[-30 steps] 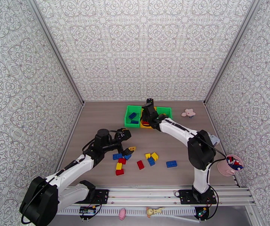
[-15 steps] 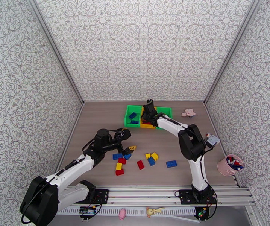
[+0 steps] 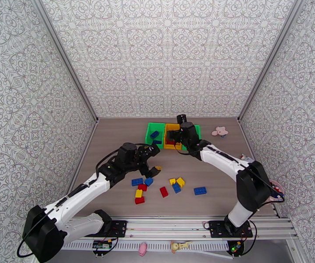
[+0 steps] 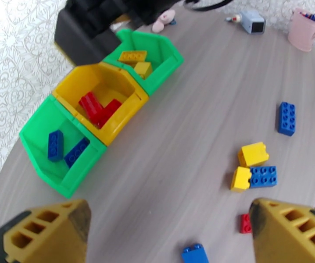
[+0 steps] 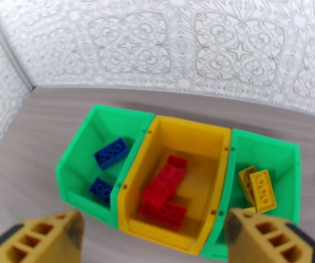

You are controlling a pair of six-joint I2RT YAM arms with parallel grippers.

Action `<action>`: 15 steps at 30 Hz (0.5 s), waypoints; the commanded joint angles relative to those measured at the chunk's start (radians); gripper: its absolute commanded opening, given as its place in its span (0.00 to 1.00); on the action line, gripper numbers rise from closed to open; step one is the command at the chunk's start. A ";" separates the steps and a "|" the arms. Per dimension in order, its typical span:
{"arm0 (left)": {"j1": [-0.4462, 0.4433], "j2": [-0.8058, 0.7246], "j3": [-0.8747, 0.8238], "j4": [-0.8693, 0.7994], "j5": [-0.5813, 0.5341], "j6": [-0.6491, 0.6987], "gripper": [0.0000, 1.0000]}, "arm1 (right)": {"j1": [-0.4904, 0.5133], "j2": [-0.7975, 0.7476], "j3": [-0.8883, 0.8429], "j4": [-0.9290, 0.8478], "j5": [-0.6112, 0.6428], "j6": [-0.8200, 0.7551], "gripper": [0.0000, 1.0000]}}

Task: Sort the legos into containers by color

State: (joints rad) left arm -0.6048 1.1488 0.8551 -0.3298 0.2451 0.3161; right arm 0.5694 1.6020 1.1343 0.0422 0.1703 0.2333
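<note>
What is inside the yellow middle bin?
Only red legos, at least three, piled overlapping in the yellow bin. Whatever lies beneath the pile is covered, so an exact count is not possible.

Pink toy (image 3: pixel 220 131), pink cup (image 4: pixel 304 23)

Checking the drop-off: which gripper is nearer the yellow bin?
Right. The right gripper hovers over the yellow bin; the left gripper hangs short of it, above the loose legos.
</note>
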 commanded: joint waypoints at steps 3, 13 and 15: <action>-0.040 0.030 0.035 -0.236 -0.152 -0.106 1.00 | 0.000 -0.203 -0.209 0.121 -0.099 -0.164 0.97; -0.104 0.172 0.082 -0.333 -0.256 -0.214 1.00 | 0.000 -0.519 -0.305 -0.199 -0.298 -0.512 0.99; -0.101 0.219 0.098 -0.354 -0.259 -0.235 1.00 | 0.000 -0.554 -0.290 -0.263 -0.332 -0.561 0.99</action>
State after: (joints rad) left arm -0.7033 1.3224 0.9138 -0.6243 0.0242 0.1368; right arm 0.5701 1.0821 0.8448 -0.0807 -0.0917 -0.1940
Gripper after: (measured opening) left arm 0.995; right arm 0.994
